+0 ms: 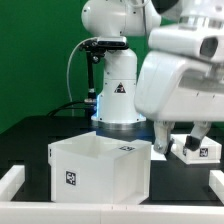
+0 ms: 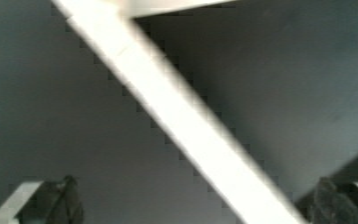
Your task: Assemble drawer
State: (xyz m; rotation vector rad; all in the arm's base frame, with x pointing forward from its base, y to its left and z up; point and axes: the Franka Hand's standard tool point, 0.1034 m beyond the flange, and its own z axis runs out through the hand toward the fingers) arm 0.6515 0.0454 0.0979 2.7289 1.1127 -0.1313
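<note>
The drawer (image 1: 196, 150), a small shallow white box with tag markers on its side, lies on the dark table at the exterior view's right. My gripper (image 1: 178, 138) hangs in front of it, nearer the exterior camera, and slightly towards the exterior view's left. In the wrist view my gripper (image 2: 202, 197) is wide open, with one dark finger (image 2: 48, 200) at each lower corner and nothing held. A blurred white strip (image 2: 158, 90) runs diagonally across that view over the dark table. I cannot tell which part the strip belongs to.
A large tall white box (image 1: 100, 170) with a tag marker on its side stands at the front centre-left. A white rail (image 1: 60, 206) runs along the table's front edge and left side. The arm's base (image 1: 118, 95) stands behind the box.
</note>
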